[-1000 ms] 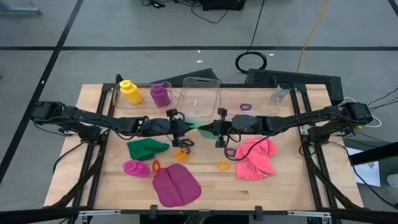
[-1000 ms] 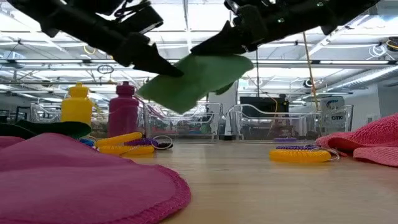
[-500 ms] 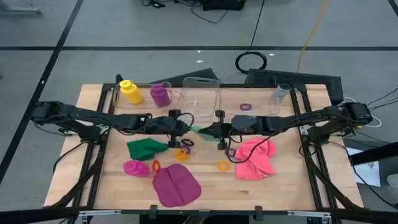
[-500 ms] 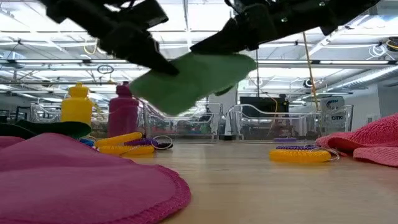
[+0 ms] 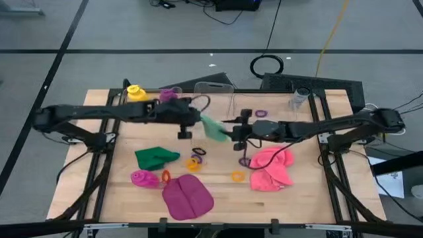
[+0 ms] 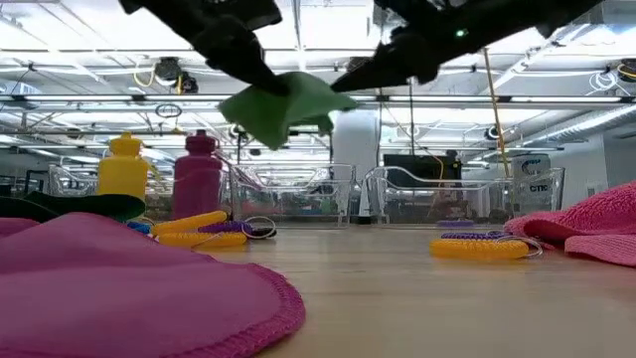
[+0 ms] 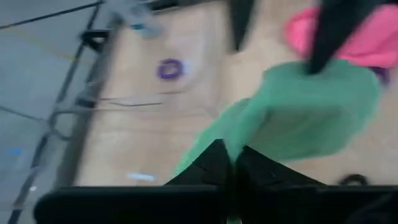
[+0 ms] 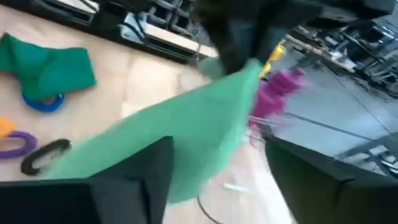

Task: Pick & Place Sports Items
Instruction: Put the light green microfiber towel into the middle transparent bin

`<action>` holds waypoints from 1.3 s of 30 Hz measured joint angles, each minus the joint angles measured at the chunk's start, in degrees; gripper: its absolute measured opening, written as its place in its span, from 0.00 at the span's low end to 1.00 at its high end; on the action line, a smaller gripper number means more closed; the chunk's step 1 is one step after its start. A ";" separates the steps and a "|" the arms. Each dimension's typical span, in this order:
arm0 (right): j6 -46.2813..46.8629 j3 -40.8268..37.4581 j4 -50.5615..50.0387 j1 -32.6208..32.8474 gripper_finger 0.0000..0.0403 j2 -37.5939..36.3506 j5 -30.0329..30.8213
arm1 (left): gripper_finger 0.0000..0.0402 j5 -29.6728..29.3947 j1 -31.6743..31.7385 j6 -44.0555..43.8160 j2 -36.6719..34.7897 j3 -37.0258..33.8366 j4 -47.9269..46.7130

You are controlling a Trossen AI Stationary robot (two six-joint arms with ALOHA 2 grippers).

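Note:
A light green cloth [image 5: 213,127] hangs in the air over the table's middle, below my left gripper [image 5: 192,119], which is shut on it. My right gripper [image 5: 232,132] stands open just to the cloth's right. In the right wrist view the cloth's free end [image 8: 168,143] lies before and between the spread fingers; whether it touches them I cannot tell. On the table lie a dark green cloth [image 5: 155,157], a magenta cloth [image 5: 187,197], a pink cloth [image 5: 272,166], a magenta bottle [image 5: 143,178] on its side and several small rings [image 5: 237,176]. My left gripper pinches a corner of the light green cloth [image 7: 219,138] between its two shut fingers, coming from the table's left and slanting down. The cloth hangs slack from the fingers [image 6: 260,82], clear of the table. One layer or several, I cannot tell.
A yellow bottle [image 5: 135,92] and a purple bottle [image 5: 168,94] stand at the far left. Clear plastic bins [image 5: 215,106] line the far edge; one holds a purple ring [image 5: 260,113]. Bare wood shows at the near right.
My left gripper has risen and gone toward the far edge, carrying the light green cloth up. The cloth, spread between both grippers before, now hangs bunched from the left one, its right end come away from the right gripper.

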 joint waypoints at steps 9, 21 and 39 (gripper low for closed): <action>3.93 -1.53 -4.56 0.15 0.56 -7.78 -0.04 | 0.00 9.06 11.47 -5.33 0.83 3.71 0.46; -1.99 -10.77 11.32 0.10 0.54 -10.59 -0.07 | 0.00 20.78 22.85 -18.14 13.07 6.78 6.10; -2.38 -11.02 12.29 0.00 0.45 -10.60 0.15 | 0.00 16.53 24.89 -21.73 25.27 10.40 0.99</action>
